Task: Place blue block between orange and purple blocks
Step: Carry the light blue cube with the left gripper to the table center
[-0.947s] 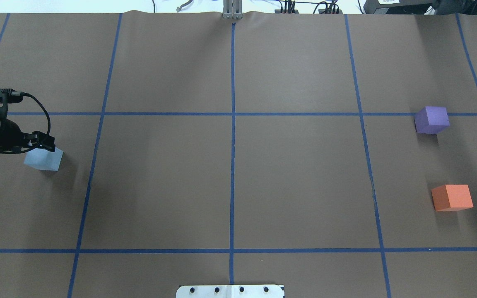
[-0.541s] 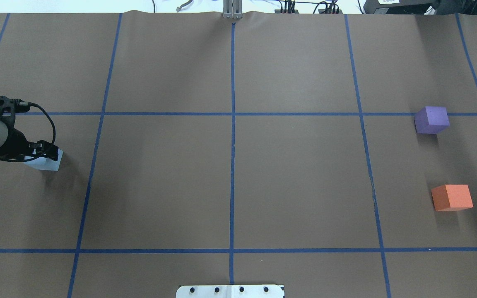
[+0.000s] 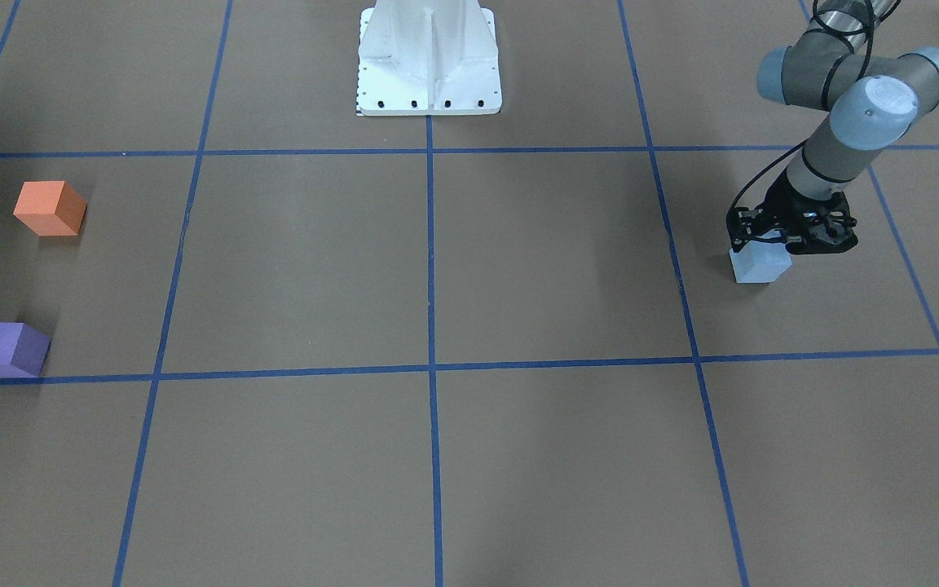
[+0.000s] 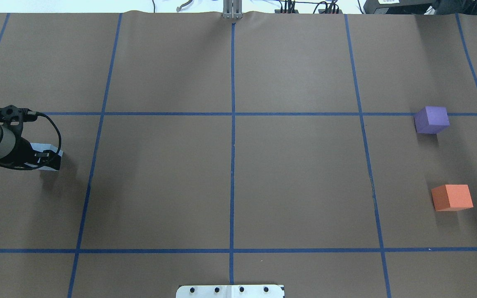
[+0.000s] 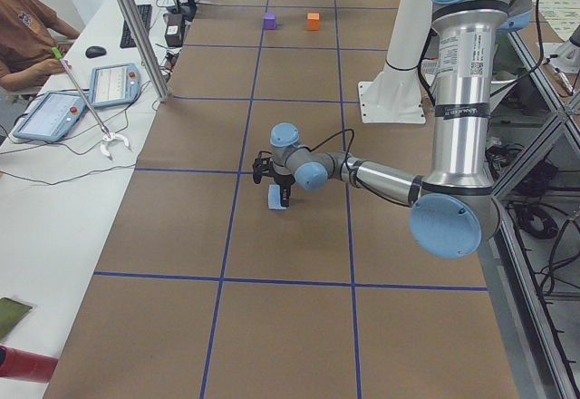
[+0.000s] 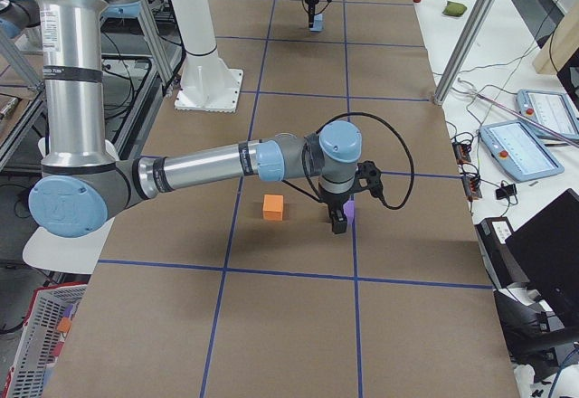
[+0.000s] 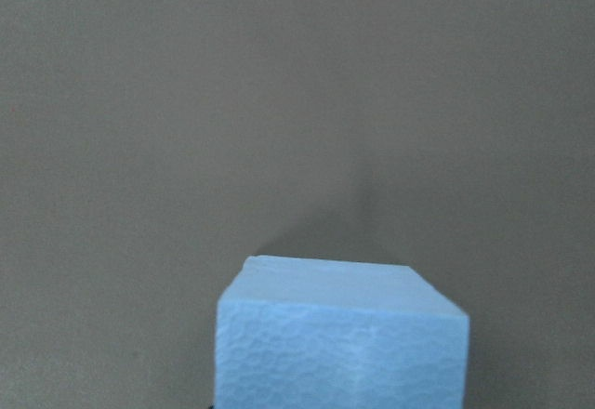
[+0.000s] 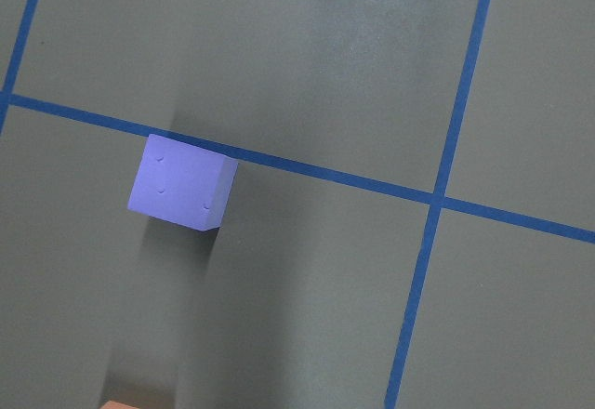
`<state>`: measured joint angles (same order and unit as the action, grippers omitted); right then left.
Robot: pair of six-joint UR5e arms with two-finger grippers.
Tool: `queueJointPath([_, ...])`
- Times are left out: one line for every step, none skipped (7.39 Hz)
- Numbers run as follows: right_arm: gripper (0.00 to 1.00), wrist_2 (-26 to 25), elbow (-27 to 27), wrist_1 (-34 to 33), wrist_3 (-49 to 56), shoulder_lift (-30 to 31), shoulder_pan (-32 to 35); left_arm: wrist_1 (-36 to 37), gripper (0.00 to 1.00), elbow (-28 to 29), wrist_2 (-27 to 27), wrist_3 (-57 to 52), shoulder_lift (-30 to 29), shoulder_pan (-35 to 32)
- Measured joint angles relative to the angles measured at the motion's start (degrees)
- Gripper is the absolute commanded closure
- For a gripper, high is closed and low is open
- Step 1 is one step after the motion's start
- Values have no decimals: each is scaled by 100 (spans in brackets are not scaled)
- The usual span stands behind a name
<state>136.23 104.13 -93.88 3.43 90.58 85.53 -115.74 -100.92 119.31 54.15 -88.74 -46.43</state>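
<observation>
The light blue block [image 4: 39, 147] lies at the table's far left, also seen in the front view [image 3: 760, 267] and filling the bottom of the left wrist view [image 7: 342, 339]. My left gripper [image 4: 50, 159] is down over it, open, with its jaws on either side of the block's top [image 3: 761, 243]. The purple block [image 4: 431, 120] and the orange block [image 4: 452, 198] lie apart at the far right. My right gripper [image 6: 339, 224] shows only in the right side view, above the purple block [image 8: 181, 182]; it is open.
The brown table cover carries a grid of blue tape lines [image 4: 232, 136]. The robot's white base plate [image 3: 429, 57] stands at the middle of the near edge. An operator's bench with tablets [image 5: 54, 109] runs along the far side.
My left gripper has come down and over the blue block, which it now largely covers from above. The purple and orange blocks have not moved.
</observation>
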Motion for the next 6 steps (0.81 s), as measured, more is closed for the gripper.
queueJointPath([0, 3, 17, -3, -10, 13, -5, 253, 100, -260, 54, 1, 7, -22])
queueJointPath([0, 1, 24, 5, -31, 68, -7, 682, 100, -588, 94, 4, -90, -32])
queueJointPath([0, -4, 27, 13, -42, 132, -9, 1253, 100, -911, 113, 29, -392, -34])
queueJointPath([0, -5, 21, 16, -40, 164, -10, 1975, 100, -1096, 117, 89, -979, -26])
queueJointPath([0, -2, 16, 18, -37, 180, -10, 2766, 100, -1117, 118, 147, -1769, -5])
queueJointPath([0, -1, 10, 18, -40, 183, -10, 3325, 100, -995, 118, 206, -2507, 51])
